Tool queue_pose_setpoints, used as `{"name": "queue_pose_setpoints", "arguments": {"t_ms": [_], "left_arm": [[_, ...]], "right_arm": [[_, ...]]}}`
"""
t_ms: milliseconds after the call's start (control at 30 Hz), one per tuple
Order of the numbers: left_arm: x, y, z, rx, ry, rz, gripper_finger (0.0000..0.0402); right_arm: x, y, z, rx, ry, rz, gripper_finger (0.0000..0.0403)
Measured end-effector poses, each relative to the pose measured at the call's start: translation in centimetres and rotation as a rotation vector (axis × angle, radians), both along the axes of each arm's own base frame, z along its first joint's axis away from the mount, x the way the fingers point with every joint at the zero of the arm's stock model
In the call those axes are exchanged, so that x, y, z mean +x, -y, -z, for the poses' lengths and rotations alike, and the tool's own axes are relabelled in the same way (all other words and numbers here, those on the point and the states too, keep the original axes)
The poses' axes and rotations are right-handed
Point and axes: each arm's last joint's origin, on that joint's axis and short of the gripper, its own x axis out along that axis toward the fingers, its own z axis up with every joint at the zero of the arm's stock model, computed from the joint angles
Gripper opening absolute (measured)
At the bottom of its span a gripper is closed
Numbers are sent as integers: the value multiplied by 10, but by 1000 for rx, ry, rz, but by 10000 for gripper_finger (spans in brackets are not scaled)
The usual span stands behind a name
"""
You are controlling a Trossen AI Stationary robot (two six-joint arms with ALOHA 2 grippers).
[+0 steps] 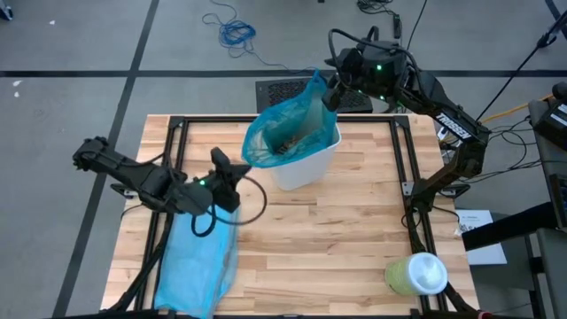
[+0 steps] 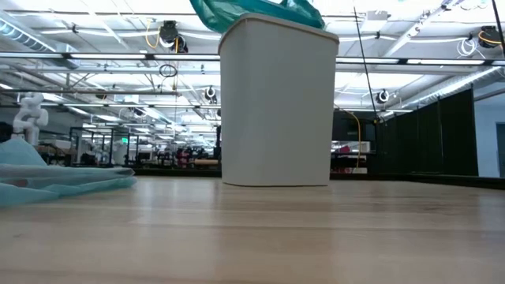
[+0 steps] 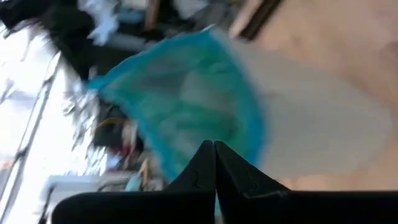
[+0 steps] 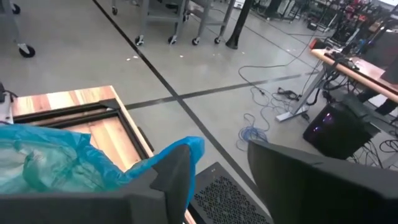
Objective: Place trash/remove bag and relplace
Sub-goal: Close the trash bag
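A white bin [image 1: 310, 167] [image 2: 276, 102] stands upright on the table's far middle. It is lined with the teal-green bag [image 1: 279, 124] [image 3: 180, 93], and brown trash scraps [image 1: 288, 142] lie inside. My left gripper [image 1: 241, 168] [image 3: 214, 146] is shut at the bag's left rim. My right gripper [image 1: 332, 91] [image 4: 221, 165] is open over the far right of the bin. The bag's blue raised corner [image 4: 183, 149] [image 1: 316, 81] stands beside one of its fingers. A paler sky-blue bag [image 1: 195, 266] [image 2: 55, 177] lies flat near the table's left near corner. My left gripper's shut fingertips [image 3: 205, 155] come level from the table's left at the bag's left rim [image 1: 248, 158]. I cannot tell whether they hold it. My right gripper has the bag's blue corner past the tip of one finger [image 4: 174, 177], on the side toward the gap. I cannot tell whether they touch.
A pale-green container with a white top [image 1: 416, 275] lies near the table's right near corner. Black frame rails [image 1: 407, 177] run along the tabletop's sides and far edge. Bare wood lies in the near middle of the table.
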Motion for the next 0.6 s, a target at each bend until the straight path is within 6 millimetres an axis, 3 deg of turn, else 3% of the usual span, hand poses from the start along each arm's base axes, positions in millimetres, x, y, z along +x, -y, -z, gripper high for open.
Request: {"name": "queue_pose_setpoints", "arguments": {"t_ms": [233,600], "left_arm": [[6,12,10,-3,-48,60,41],[22,-9,18,53,-78,-101,56]], "right_arm": [[0,0,1,5,-11,-1,184],[0,-1,1,7,-10,-4,185]]}}
